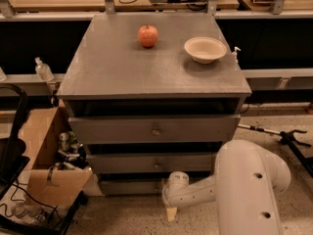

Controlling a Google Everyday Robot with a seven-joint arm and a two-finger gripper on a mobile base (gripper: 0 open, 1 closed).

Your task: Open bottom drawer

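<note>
The grey cabinet (146, 72) has three stacked drawer fronts. The bottom drawer (128, 186) is the lowest, narrowest grey strip, just above the floor. Its front sits roughly in line with the drawer above it. My gripper (171, 207) is low at the right part of that front, pointing down towards the floor at the end of the white arm (244, 185). The bottom drawer's knob is just left of the gripper's wrist. The middle drawer knob (156, 165) and top drawer knob (155, 130) show plainly.
A red apple (147, 35) and a beige bowl (205, 49) rest on the cabinet top. An open cardboard box (46, 153) of clutter stands to the cabinet's left, beside a black cart (12, 146). A long-handled tool (281, 133) lies on the floor at the right.
</note>
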